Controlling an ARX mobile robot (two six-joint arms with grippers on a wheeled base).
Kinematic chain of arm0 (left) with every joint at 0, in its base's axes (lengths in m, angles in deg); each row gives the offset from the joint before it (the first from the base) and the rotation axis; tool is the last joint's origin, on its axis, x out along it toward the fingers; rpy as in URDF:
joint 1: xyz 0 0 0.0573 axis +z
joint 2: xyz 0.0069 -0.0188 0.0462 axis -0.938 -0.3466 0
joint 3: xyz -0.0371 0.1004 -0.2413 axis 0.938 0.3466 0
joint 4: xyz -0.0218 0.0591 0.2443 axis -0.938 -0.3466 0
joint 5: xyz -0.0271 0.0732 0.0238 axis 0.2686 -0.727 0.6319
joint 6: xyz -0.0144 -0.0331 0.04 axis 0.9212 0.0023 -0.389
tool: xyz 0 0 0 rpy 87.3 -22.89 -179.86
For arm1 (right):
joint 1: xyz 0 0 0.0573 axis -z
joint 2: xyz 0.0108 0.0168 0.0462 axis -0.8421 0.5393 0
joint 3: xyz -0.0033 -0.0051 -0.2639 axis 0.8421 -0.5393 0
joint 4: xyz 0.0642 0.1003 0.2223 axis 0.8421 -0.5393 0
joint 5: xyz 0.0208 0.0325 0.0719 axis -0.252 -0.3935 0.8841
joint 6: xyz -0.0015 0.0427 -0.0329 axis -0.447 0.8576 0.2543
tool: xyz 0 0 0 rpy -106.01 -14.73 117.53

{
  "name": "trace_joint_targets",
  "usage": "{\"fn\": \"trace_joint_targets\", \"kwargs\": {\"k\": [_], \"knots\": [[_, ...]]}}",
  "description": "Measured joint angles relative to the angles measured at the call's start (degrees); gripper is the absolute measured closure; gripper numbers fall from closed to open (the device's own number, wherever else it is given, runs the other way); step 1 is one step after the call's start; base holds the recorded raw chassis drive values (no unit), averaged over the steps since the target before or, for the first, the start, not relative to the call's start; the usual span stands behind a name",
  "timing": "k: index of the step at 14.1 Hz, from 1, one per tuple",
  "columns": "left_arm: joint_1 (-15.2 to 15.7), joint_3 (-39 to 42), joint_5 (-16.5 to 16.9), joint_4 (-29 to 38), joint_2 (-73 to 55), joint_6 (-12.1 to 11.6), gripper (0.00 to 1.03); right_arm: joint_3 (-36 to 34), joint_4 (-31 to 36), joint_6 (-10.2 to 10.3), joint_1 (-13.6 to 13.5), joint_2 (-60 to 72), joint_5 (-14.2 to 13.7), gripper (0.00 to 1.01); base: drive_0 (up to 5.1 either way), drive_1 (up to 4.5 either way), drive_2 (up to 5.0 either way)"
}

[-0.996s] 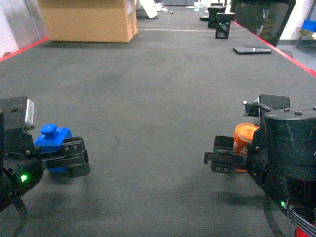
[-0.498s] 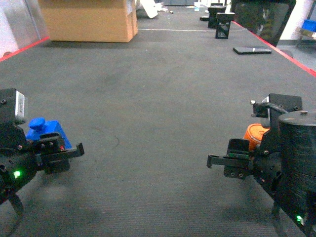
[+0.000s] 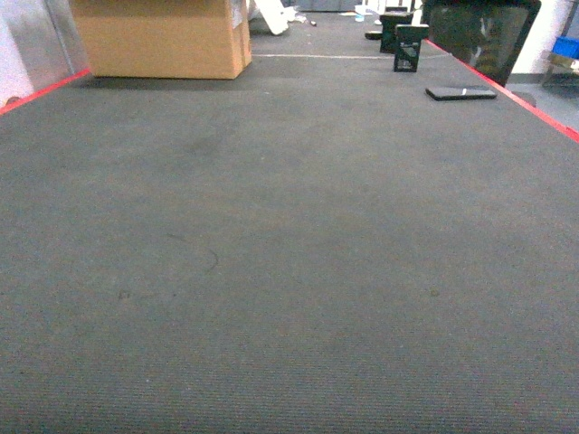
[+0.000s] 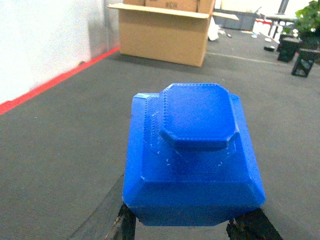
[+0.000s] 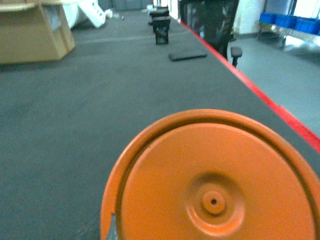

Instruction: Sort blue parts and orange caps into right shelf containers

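The left wrist view is filled by a blue part (image 4: pixel 192 150), a chunky block with an octagonal knob on top. My left gripper (image 4: pixel 192 229) is shut on it, a dark finger (image 4: pixel 126 226) showing under each lower corner. An orange cap (image 5: pixel 215 185), round with a small centre hole, fills the right wrist view and sits held off the floor. My right gripper is hidden behind it. Neither gripper shows in the head view. Blue containers (image 5: pixel 287 21) stand on a shelf far off at the right, also seen in the head view (image 3: pixel 566 47).
Dark carpet stretches ahead, bordered by a red line (image 3: pixel 543 113) on the right and another on the left (image 3: pixel 41 90). A cardboard box (image 3: pixel 161 36) stands at the far left. Black stands (image 3: pixel 407 45), a flat black panel (image 3: pixel 461 91) and a black chair (image 3: pixel 479 36) sit far right.
Both arms, at the lower corners of the head view a second ago, have risen out of that view, carrying the blue part and the orange cap.
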Motion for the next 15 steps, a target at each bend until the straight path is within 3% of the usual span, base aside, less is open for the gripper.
{"fn": "trace_joint_targets", "kwargs": {"k": [4, 6, 9, 10, 11, 12, 13, 14, 15], "knots": [[-0.85, 0.09, -3.02, -4.98, 9.60, 0.00, 0.63, -0.13, -3.52, -1.09, -1.09, -10.45, -3.15, 0.57, 0.0, 0.00, 0.0], [-2.27, 0.09, -4.72, -2.84, 10.97, -0.63, 0.63, -0.07, -1.66, -1.95, -1.95, -12.13, -5.68, 0.57, 0.0, 0.00, 0.0], [-3.65, -0.28, -2.67, -1.29, 9.22, -1.97, 0.63, 0.15, -1.51, -2.78, -2.45, -10.08, -5.53, 0.57, 0.0, 0.00, 0.0], [-1.99, -0.90, 1.20, -7.56, 10.51, -2.95, 0.63, 0.59, -6.01, -4.04, -1.01, -11.72, -1.14, 0.57, 0.0, 0.00, 0.0], [0.70, -0.52, 8.07, -13.03, 13.75, -3.98, 0.63, -0.26, -10.67, -5.97, 2.78, -15.67, 7.72, 0.57, 0.0, 0.00, 0.0], [5.38, 2.10, 15.85, -15.52, 18.62, -4.92, 0.63, -3.10, -13.09, -7.23, 9.03, -21.00, 17.00, 0.57, 0.0, 0.00, 0.0], [10.75, 6.05, 21.35, -18.05, 24.26, -4.96, 0.63, -6.45, -16.11, -7.82, 17.03, -27.47, 25.83, 0.57, 0.0, 0.00, 0.0], [19.28, 8.33, 28.63, -21.11, 29.42, -4.96, 0.63, -8.50, -19.10, -8.09, 22.47, -32.17, 31.61, 0.57, 0.0, 0.00, 0.0], [19.04, 8.55, 29.44, -21.49, 30.42, -5.03, 0.63, -8.81, -19.89, -8.22, 26.36, -33.24, 36.17, 0.57, 0.0, 0.00, 0.0]]}}
